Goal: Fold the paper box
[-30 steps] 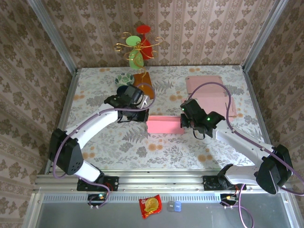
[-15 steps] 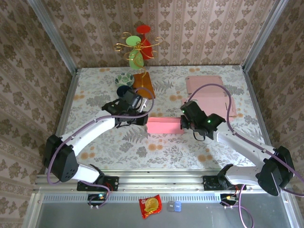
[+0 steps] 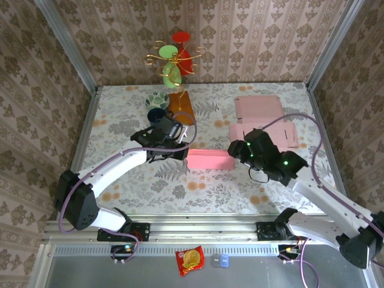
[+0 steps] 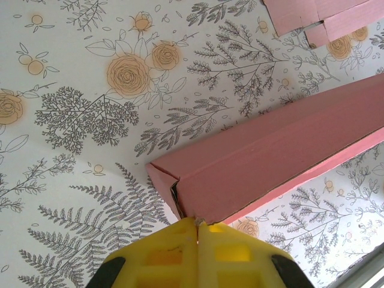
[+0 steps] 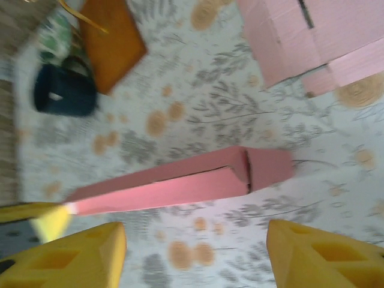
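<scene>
Floral-print table (image 3: 120,180) w/ wallpaper walls (image 3: 252,42) all round, pink box (image 3: 209,159) held up over mid-table w/ long axis L-R, left gripper (image 4: 198,223) pinched tight on its L corner, right gripper (image 5: 195,227) spread wide off the R end, mug (image 3: 155,115) + bowl (image 3: 157,99) at back, contents can't tell.

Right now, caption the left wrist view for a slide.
Shut left gripper at a corner of the pink paper box, floral table beneath.

The pink paper box (image 3: 209,159) (long, narrow, folded) is held up over the table (image 3: 120,108), central.
</scene>
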Tool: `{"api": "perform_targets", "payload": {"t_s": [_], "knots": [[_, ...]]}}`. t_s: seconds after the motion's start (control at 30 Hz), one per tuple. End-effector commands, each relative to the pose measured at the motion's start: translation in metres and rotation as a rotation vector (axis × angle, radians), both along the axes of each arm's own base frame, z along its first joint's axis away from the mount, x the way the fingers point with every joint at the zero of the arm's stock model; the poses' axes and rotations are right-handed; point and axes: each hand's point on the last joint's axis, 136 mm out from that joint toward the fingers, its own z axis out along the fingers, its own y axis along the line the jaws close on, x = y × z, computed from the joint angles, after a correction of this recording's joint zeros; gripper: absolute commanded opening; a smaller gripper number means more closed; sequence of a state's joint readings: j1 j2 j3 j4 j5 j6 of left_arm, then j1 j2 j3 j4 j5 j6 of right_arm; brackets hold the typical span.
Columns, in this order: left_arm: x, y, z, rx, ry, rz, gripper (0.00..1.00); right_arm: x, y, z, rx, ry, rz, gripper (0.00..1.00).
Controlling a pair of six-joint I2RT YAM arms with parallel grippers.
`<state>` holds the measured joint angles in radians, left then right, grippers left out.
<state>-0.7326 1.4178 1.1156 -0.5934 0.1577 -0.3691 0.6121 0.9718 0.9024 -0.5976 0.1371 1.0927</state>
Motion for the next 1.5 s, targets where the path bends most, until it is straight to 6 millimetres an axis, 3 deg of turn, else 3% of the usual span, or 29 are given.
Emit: {"api": "perform_targets", "payload": {"t_s": [0.0,0.13,0.27,0.43,0.77,0.93,1.33,1.47], "knots": [[-0.006,0.005,-0.007,0.039,0.015,-0.015,0.00,0.001,0.008,-0.005,0.358,0.117,-0.210,0.67],[-0.006,0.004,-0.007,0.040,0.017,-0.018,0.00,0.006,0.010,-0.014,0.564,0.183,-0.335,0.70],[-0.006,0.004,-0.007,0.039,0.019,-0.014,0.00,0.006,0.007,-0.024,0.639,0.223,-0.397,0.70],[-0.005,0.002,-0.006,0.035,0.017,-0.015,0.00,0.007,0.008,-0.041,0.669,0.253,-0.425,0.68],[-0.006,0.002,-0.005,0.036,0.021,-0.020,0.00,0.022,0.007,-0.048,0.681,0.227,-0.434,0.64],[-0.005,0.001,-0.005,0.034,0.017,-0.018,0.00,0.023,0.008,-0.054,0.675,0.235,-0.427,0.52],[-0.005,0.000,-0.003,0.021,0.025,-0.008,0.00,0.014,0.000,-0.077,0.618,0.275,-0.451,0.35],[-0.006,-0.001,0.002,-0.007,0.038,0.012,0.12,0.011,-0.003,-0.086,0.589,0.293,-0.458,0.32]]}}
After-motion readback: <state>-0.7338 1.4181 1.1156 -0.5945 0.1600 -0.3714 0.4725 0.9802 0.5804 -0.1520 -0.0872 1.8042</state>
